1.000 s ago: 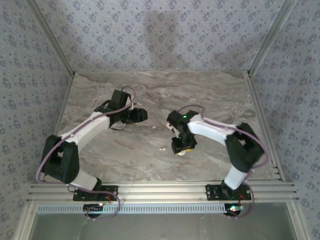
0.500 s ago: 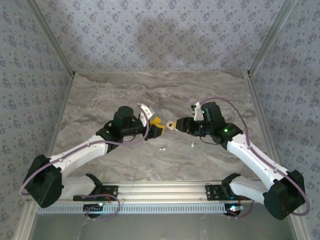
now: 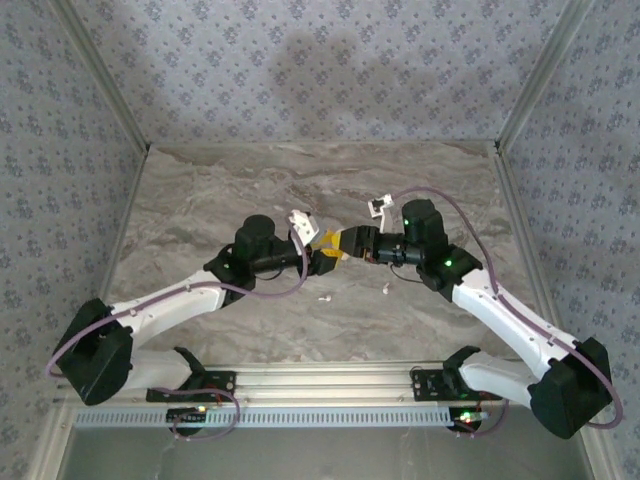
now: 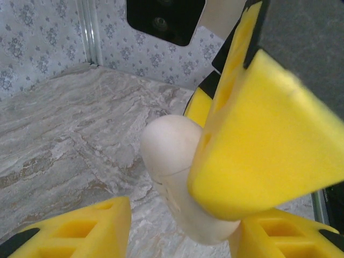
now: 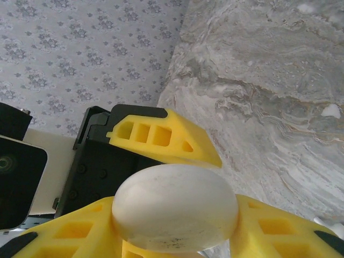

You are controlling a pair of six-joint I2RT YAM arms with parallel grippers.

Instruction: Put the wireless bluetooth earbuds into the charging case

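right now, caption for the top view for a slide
Right gripper holds the case up to the open left gripper above the table, two earbuds lying loose on it.

Pretty sure this is a robotics lab test cell, not anyone's home. The left arm [image 3: 170,300] and right arm [image 3: 500,305] are bolted side by side to an aluminium rail [image 3: 320,378] along the near edge of a marble-look surface [image 3: 250,190]. Slotted metal posts [image 3: 101,78] frame the corners, and flowery patterned walls [image 3: 300,70] box the whole thing in.
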